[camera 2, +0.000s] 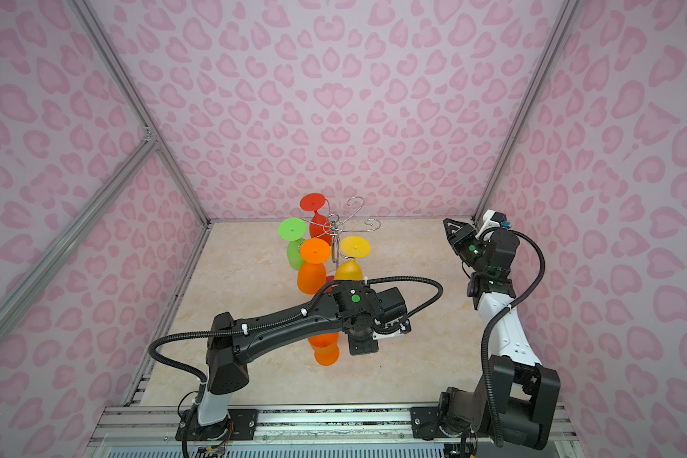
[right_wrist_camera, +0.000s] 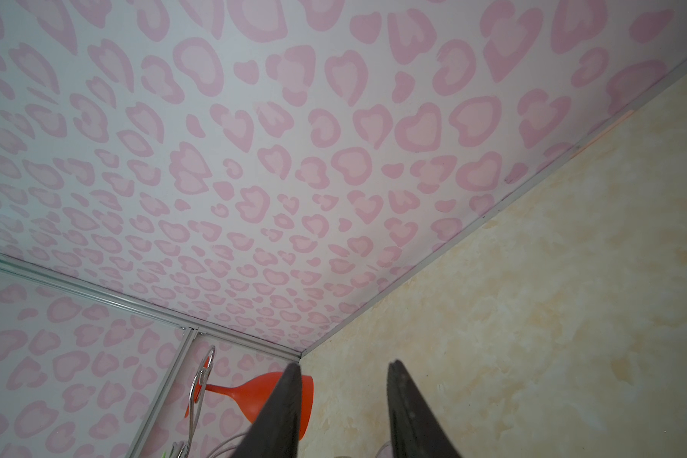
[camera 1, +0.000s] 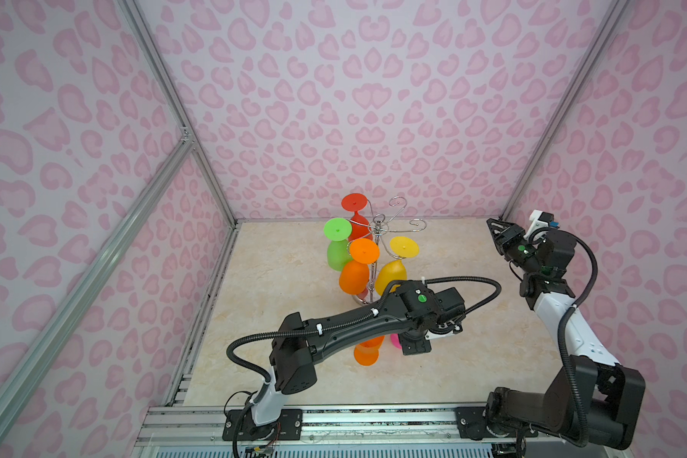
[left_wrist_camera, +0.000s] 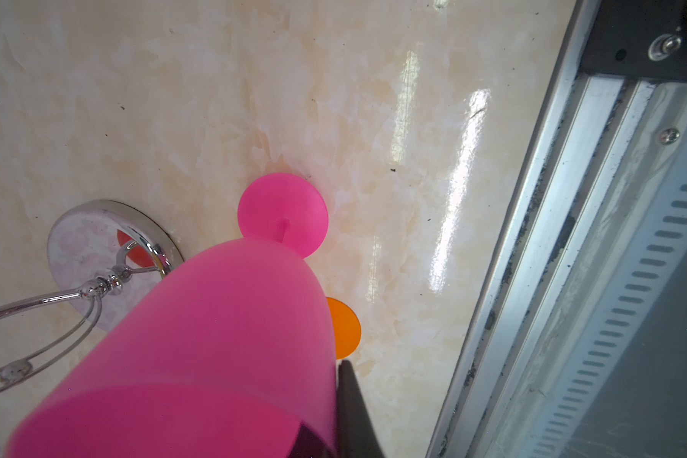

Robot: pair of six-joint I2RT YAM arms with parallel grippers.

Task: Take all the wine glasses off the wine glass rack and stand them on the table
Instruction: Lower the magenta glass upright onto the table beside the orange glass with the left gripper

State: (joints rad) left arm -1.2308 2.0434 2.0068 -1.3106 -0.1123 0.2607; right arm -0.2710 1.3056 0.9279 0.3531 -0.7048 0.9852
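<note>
Left arm [camera 1: 354, 329] is stretched across mid-table, with the wrist bent down. Left gripper [camera 1: 413, 345] is clamped on the bowl wall of the pink wine glass [left_wrist_camera: 223, 337]; one finger [left_wrist_camera: 352, 400] is seen outside the bowl.

The glass is held off the wine glass rack [camera 1: 379, 230], near the rack base [left_wrist_camera: 84, 246]. Its long axis is roughly upright, foot toward the table [left_wrist_camera: 175, 99], mouth up. Contact with the table cannot be told.

Right arm [camera 1: 552, 313] is raised at the far right corner. Right gripper [right_wrist_camera: 342, 363] is seen with jaws apart, nothing between.

Six glasses are counted:
- Four hung upside down: red glass [camera 1: 354, 203], green glass [camera 1: 337, 229], hung orange glass [camera 1: 363, 250], yellow glass [camera 1: 404, 246].
- One on the table: second orange glass [camera 1: 367, 353].
- One held.
</note>
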